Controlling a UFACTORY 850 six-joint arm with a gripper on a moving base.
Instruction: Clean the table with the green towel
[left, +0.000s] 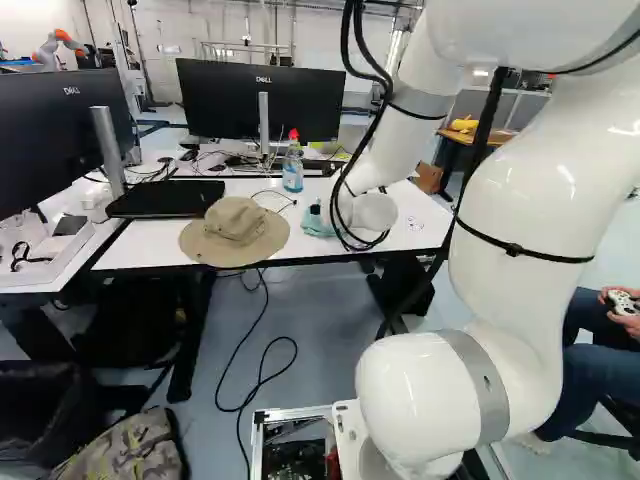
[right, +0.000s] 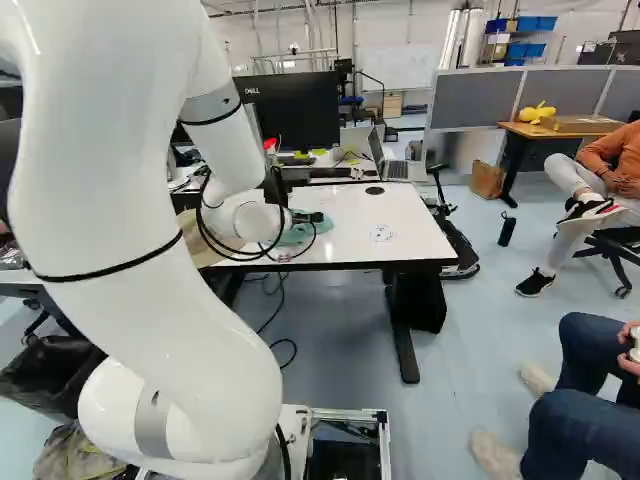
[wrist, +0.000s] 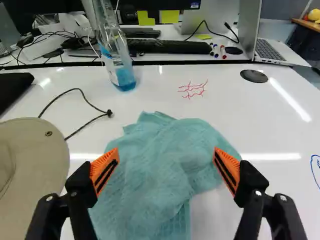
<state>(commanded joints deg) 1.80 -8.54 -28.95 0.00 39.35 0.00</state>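
Stood with the claw (wrist: 166, 151) spread wide about the rumpled green towel (wrist: 160, 182) on the bench (wrist: 260, 120), ungripped; had seemingly wiped nothing yet, with red scribbles (wrist: 193, 90) and a blue drawing (right: 381, 233) unerased; had gripping and all wiping left.

White walls (right: 400, 25) are rising at the back of a brightly lit room, and a whiteboard (right: 393, 65) is hanging there. 2 large silver pipes (right: 463, 35) are standing near a shelf holding blue bins (right: 526, 50). Grey partitions (right: 475, 100) are running behind a wooden-topped desk (right: 518, 129), where a flat cardboard box (right: 580, 124) and a yellow object (right: 537, 112) are lying. Beside that desk, a brown paper bag (right: 487, 180) is sitting on the pale blue-grey floor (right: 470, 345). A black office chair (right: 612, 240) is standing at the right of the right base view.
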